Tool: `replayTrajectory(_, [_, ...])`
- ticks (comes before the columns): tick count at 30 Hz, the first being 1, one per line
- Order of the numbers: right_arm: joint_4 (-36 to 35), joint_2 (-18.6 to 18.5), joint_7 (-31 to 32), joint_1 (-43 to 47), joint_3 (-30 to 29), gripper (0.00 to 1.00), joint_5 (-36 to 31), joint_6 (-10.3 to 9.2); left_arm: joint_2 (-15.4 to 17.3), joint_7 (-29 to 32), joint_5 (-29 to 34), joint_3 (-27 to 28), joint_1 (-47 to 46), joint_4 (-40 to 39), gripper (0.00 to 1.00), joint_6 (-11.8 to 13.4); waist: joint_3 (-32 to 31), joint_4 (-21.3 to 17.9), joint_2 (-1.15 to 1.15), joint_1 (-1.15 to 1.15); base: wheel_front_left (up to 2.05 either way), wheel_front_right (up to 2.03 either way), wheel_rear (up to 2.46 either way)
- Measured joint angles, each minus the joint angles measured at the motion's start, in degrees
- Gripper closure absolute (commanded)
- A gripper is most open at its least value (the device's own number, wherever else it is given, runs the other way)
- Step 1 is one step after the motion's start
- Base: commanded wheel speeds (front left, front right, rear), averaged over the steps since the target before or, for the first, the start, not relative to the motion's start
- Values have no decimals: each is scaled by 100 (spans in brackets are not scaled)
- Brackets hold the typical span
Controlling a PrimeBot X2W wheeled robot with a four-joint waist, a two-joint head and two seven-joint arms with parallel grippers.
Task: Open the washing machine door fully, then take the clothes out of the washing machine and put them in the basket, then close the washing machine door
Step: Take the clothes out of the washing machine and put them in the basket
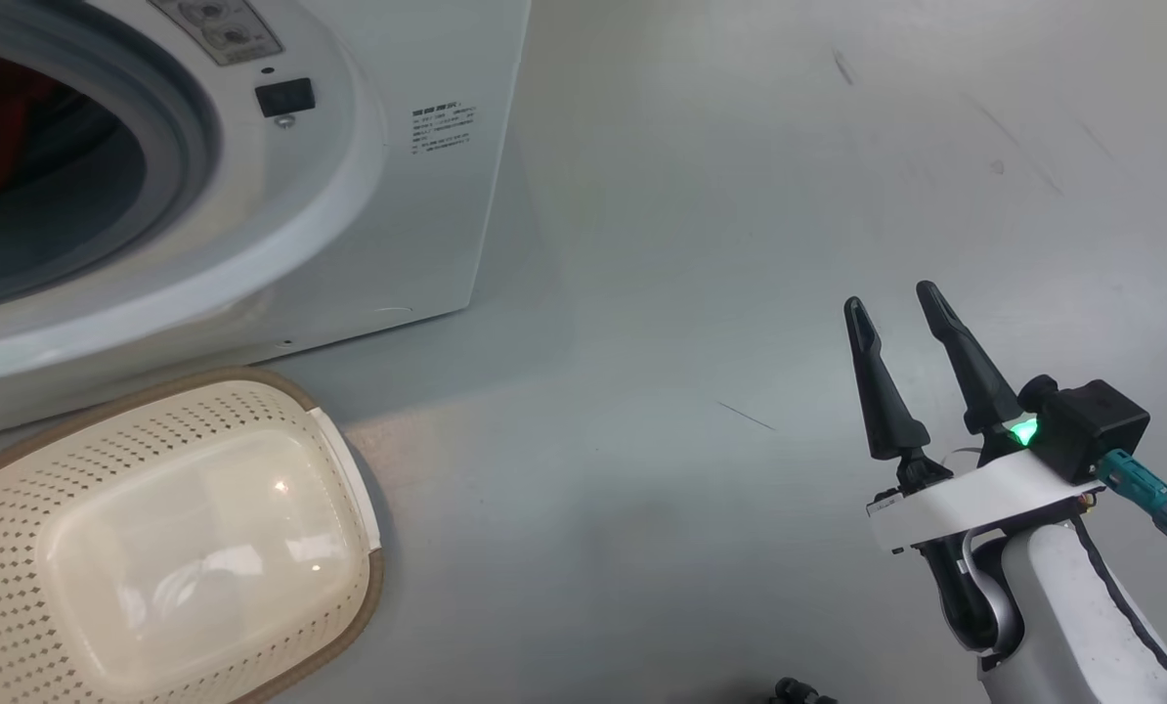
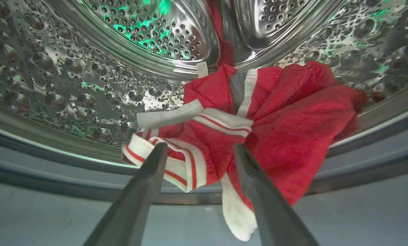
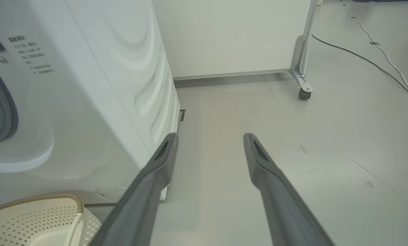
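- Left tool (image 2: 200,146) points into the perforated shiny steel drum (image 2: 70,85), fingers spread wide and gripping nothing, set to straddle cloth.
- Bright red clothes with white striped trim (image 2: 293,130) lie bunched at the drum's lip, between and just beyond its fingertips, apparently ready for a pinch.
- Right tool (image 1: 891,297) hangs released over the floor (image 1: 642,293), well clear of the white washing machine (image 1: 427,215).
- Cream perforated plastic basket with brown rim (image 1: 202,416) waits empty to that tool's left, below the opening, handy for the drop.

Red, white-striped clothes (image 2: 286,116); cream basket (image 1: 173,548)
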Motion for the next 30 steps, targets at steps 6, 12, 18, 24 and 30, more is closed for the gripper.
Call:
replayTrajectory(6, [47,40,-7,-122,-8,0,33,22,220,263,403,171,-427,248,0,1,199,-108,0,0,0,0,0])
replayTrajectory(12, [85,98,-7,-185,-13,0,91,43,219,439,519,272,-705,442,0,1,339,-166,0,-1,0,0,0])
replayTrajectory(18, [155,120,-7,-264,-55,0,96,49,197,539,719,525,-933,698,0,2,445,-194,0,0,0,0,0])
replayTrajectory(24, [170,123,-7,-300,-86,0,96,53,145,653,828,780,-1076,907,0,2,471,-193,0,-1,0,0,0])
replayTrajectory(30, [171,125,-7,-373,-97,0,88,96,-11,671,871,869,-1118,1096,0,2,472,-178,0,-1,0,0,0])
